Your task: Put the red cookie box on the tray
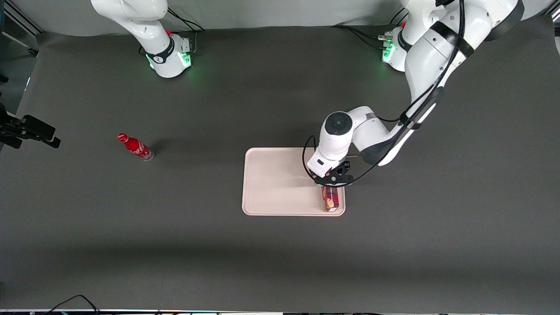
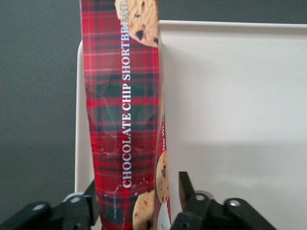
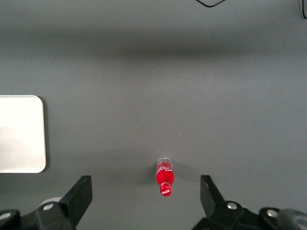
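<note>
**One box along the tray's edge**

One long side of the box (image 1: 331,199) runs right by the tray (image 1: 271,183) rim at the working arm's end, and its end nearest the front camera sits close to the tray corner. Most of the tray surface toward the parked arm lies bare. The gripper (image 1: 334,180) straddles the box's other end, fingers (image 2: 188,191) either side of the plaid carton (image 2: 122,120); whether they actually press it I cannot tell (one side looks slightly gapped). Wrist and gripper cover that end from above. Well off, a bottle (image 1: 134,146) stands alone.
</note>
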`<move>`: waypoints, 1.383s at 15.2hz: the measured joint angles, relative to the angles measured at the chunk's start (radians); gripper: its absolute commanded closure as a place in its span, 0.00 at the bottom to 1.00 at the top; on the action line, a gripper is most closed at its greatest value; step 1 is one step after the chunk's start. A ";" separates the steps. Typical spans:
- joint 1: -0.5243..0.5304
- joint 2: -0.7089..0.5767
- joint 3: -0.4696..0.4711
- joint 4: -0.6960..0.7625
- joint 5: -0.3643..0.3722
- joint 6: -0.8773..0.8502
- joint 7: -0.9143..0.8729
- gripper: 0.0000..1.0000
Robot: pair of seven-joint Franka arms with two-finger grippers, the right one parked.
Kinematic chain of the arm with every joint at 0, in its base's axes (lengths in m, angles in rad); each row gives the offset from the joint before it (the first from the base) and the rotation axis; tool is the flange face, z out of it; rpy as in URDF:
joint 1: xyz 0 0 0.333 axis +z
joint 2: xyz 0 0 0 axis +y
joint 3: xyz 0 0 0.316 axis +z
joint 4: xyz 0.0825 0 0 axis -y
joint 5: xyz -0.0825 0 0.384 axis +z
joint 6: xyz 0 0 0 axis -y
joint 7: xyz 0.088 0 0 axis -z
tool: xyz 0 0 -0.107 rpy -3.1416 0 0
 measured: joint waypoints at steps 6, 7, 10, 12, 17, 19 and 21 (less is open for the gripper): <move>0.002 -0.016 -0.009 0.028 0.002 -0.028 0.030 0.00; 0.007 -0.031 -0.026 0.039 -0.006 -0.077 0.058 0.00; 0.033 -0.119 -0.085 0.071 -0.131 -0.236 0.195 0.00; 0.046 -0.223 -0.088 0.088 -0.279 -0.335 0.354 0.00; 0.079 -0.518 0.074 0.090 -0.557 -0.548 0.751 0.00; 0.083 -0.601 0.180 0.086 -0.608 -0.590 0.863 0.00; 0.085 -0.663 0.262 0.068 -0.634 -0.601 0.912 0.00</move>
